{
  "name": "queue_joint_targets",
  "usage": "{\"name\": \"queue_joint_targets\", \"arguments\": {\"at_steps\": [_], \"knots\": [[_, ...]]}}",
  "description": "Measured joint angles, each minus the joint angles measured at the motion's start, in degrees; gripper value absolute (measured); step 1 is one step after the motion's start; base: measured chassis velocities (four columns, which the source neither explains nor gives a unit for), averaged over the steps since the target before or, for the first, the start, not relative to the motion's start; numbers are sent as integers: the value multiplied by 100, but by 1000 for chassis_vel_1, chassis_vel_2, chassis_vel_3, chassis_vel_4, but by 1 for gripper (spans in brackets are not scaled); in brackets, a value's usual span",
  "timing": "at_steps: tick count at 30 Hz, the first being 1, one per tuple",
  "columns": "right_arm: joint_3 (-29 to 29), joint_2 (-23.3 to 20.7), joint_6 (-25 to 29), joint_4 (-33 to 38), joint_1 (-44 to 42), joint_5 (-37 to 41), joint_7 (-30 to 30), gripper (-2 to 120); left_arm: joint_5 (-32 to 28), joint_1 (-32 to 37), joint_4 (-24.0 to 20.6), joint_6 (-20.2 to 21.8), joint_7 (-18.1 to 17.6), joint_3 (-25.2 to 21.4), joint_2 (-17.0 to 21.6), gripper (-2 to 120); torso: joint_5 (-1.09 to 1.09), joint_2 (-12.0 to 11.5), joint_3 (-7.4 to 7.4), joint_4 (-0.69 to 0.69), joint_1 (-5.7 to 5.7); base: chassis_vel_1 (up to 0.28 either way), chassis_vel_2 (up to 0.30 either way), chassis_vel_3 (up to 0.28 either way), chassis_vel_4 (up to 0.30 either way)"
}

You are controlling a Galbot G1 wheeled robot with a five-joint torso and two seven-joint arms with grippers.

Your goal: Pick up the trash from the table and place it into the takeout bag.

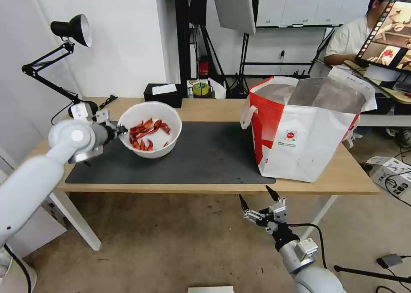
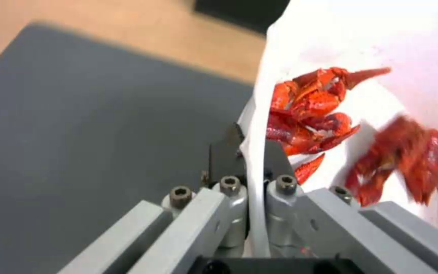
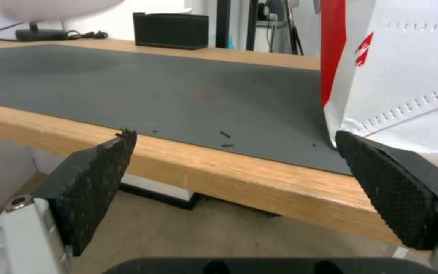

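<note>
A white round bowl [image 1: 157, 150] with red shells [image 1: 147, 132] is held tilted above the left part of the dark grey mat [image 1: 205, 156] on the table [image 1: 205, 109]. My left gripper [image 1: 122, 130] is shut on its left rim. In the left wrist view the left gripper [image 2: 249, 152] pinches the thin white rim [image 2: 257, 114], one finger inside and one outside, with shells [image 2: 310, 110] just beyond. The takeout bag [image 1: 304, 139] stands open at the table's right end. My right gripper [image 1: 255, 193] hangs open below the table's front edge, and this gripper [image 3: 235, 139] faces the mat left of the bag's lower corner [image 3: 407, 57].
A black tissue box [image 1: 162, 94] and a tape roll [image 1: 200, 88] sit at the table's back edge. A black desk lamp [image 1: 72, 29] stands at the back left corner. The mat between bowl and bag is bare. Cables and a cardboard box [image 1: 391, 173] lie on the floor right.
</note>
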Motion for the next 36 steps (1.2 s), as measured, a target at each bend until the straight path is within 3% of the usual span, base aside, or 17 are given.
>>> {"name": "queue_joint_targets", "arguments": {"at_steps": [10, 16, 28, 31, 36], "knots": [[0, 0, 0, 0, 0, 0, 0, 100, -303, -1382, 105, -5, -211, 973, -430, 0, -1, 0, 0, -1, 0, 0, 0, 0, 0], [0, 0, 0, 0, 0, 0, 0, 100, -549, -2432, 290, -64, -355, 1544, -936, 0, 1, 0, 0, -1, 0, 0, 0, 0, 0], [0, 0, 0, 0, 0, 0, 0, 100, -658, -3184, 668, -127, -457, 1843, -1793, 0, 0, 0, 0, 0, 0, 0, 0, 0, 0], [0, 0, 0, 0, 0, 0, 0, 100, -659, -3352, 824, -243, -545, 1873, -2283, 0, 1, 0, 0, 0, 0, 0, 0, 0, 0], [0, 0, 0, 0, 0, 0, 0, 100, -641, -3452, 989, -310, -637, 1904, -2694, 0, 1, 0, 0, -1, 0, 0, 0, 0, 0]]}}
